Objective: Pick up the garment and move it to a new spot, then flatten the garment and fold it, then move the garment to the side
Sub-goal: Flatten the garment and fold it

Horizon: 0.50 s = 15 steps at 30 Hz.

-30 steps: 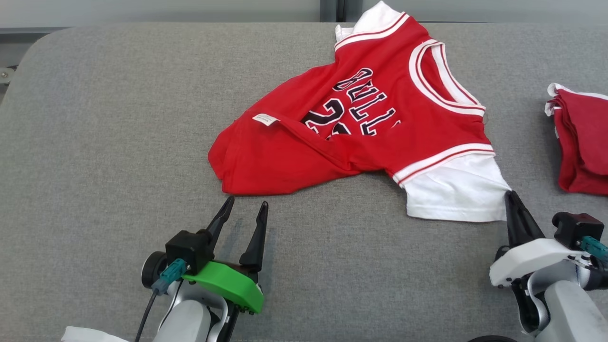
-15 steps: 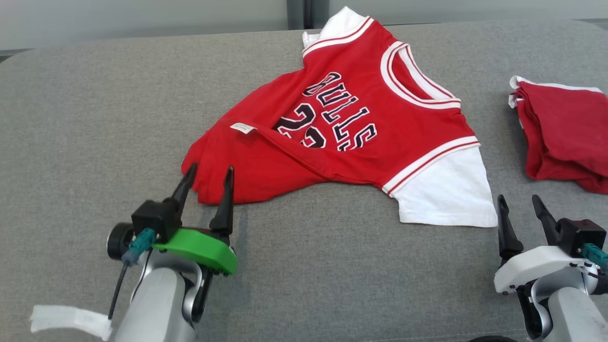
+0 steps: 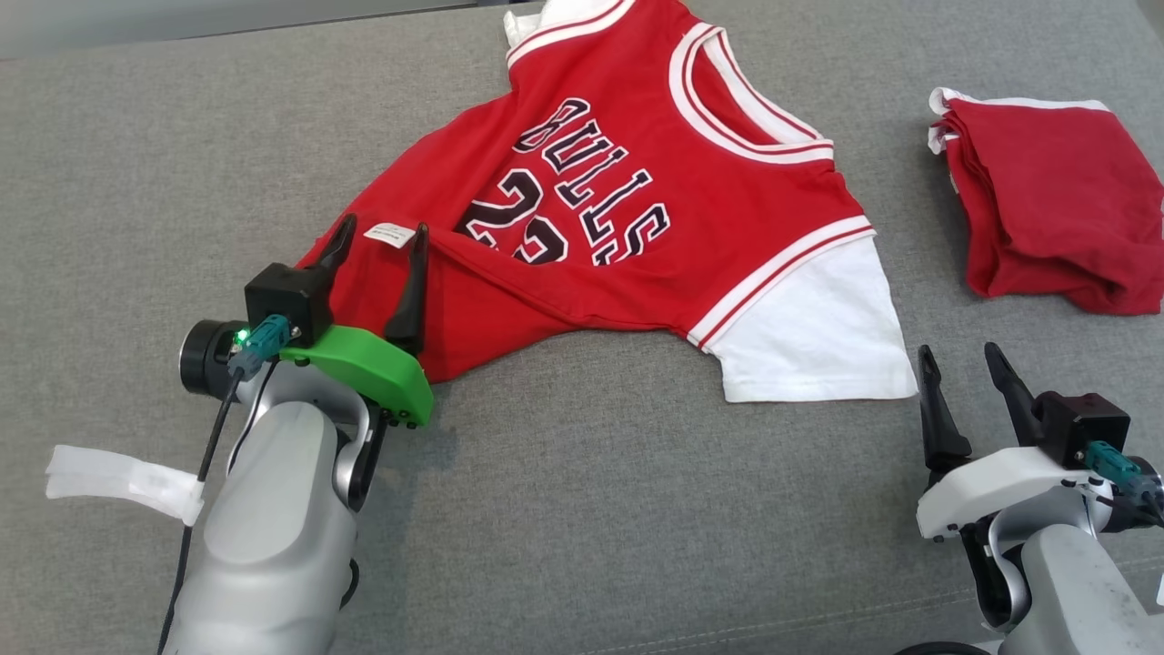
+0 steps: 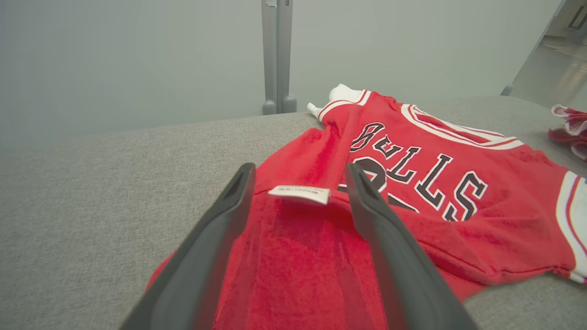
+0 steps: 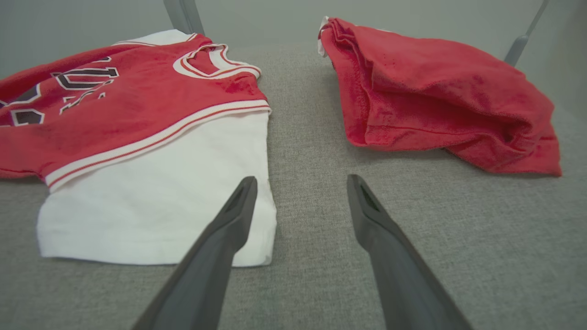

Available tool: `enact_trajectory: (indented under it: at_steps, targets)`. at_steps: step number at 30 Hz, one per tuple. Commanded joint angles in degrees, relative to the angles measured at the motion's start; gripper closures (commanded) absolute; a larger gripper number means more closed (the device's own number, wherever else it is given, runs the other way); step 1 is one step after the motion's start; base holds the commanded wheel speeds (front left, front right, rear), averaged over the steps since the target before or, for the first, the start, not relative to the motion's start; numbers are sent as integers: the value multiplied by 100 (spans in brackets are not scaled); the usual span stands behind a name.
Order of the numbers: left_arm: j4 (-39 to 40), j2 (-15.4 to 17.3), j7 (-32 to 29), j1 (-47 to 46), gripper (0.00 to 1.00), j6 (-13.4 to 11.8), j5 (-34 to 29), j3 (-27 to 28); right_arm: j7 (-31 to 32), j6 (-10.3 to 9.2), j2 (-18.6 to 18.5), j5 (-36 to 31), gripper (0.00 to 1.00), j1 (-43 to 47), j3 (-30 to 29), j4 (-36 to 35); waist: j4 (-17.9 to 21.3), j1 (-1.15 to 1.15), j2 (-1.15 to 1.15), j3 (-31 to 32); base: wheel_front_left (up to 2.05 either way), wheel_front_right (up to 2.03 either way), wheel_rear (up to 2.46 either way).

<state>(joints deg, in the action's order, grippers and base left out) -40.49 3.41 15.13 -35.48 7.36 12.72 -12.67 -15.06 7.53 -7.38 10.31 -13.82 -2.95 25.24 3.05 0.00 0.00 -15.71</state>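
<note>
Your left gripper (image 3: 385, 224) is spread wide, straddling the crumpled jersey (image 3: 637, 182) at its white tag (image 3: 389, 234), lined up to pinch that folded-over edge, while your right gripper (image 3: 958, 349) sits open and empty just off the white sleeve (image 3: 809, 337) on the grey cushion (image 3: 582, 509).

A: Surface?
B: Grey woven-fabric bench (image 3: 582, 509); far left corner rounded, seam along near edge.
A: Behind it?
B: Pale frosted wall panels (image 4: 137, 59), one grey upright post (image 4: 276, 55). Light flat, shadows soft.
</note>
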Motion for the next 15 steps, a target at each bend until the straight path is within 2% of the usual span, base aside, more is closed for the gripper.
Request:
enact_trajectory:
  at_steps: [1,6,14,15]
  targets:
    - [-82,46,-2,-56,0,17,60,-11,-12,-9,12,5,0,-61,8,-11,72,0,0,-70,0,0,0]
    - [-226,41,-2,-109,0,18,95,121,-12,-9,59,-20,0,-92,5,-29,115,0,0,-125,0,0,0]
    - [-34,-1,-2,-62,0,19,83,238,-12,-9,93,20,0,-175,38,7,160,0,0,-211,0,0,0]
    - [-39,-2,-2,-64,45,18,82,246,-12,-9,95,19,0,-182,44,12,168,0,0,-218,0,0,0]
